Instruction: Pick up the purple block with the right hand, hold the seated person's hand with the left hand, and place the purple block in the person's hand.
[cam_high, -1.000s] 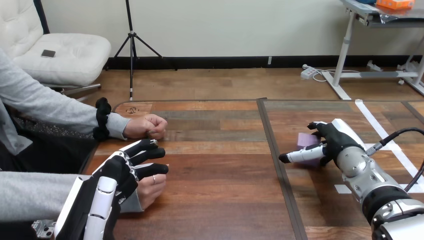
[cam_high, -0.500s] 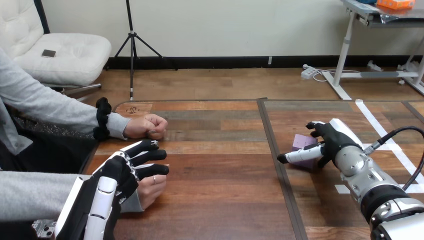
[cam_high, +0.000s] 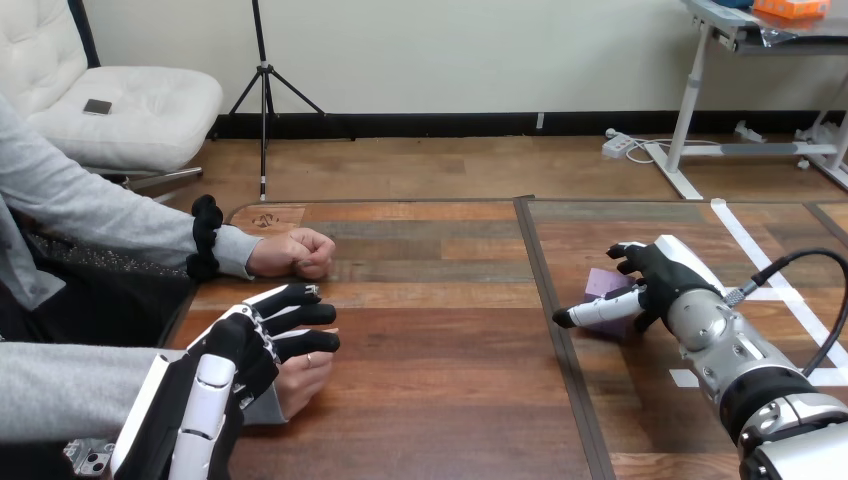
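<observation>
Table (cam_high: 440, 330): a wooden top with a dark seam running from far to near, a little right of the middle.
Left hand (cam_high: 235, 345): at the near left. It hovers above the person's near hand (cam_high: 305, 375) with the fingers stretched out and spread. I do not see them curled round it, so I judge this is not yet a hold.
Person's far hand (cam_high: 295, 253): a closed fist resting on the table at the far left, apart from the robot.
Right hand (cam_high: 665, 280): at the right side, still open around the purple block (cam_high: 604, 283). One long finger crosses the near face and the others are raised above the far top.
Purple block, place: right of the seam, inside the right hand. I cannot tell if it is off the table.
Purple block, handling: it looks small, light and stiff, with flat smooth faces. It may turn or slip in a loose pinch.
Where to hold: on two opposite flat faces, near the middle, so that part of the block stays free to go into the person's palm.
</observation>
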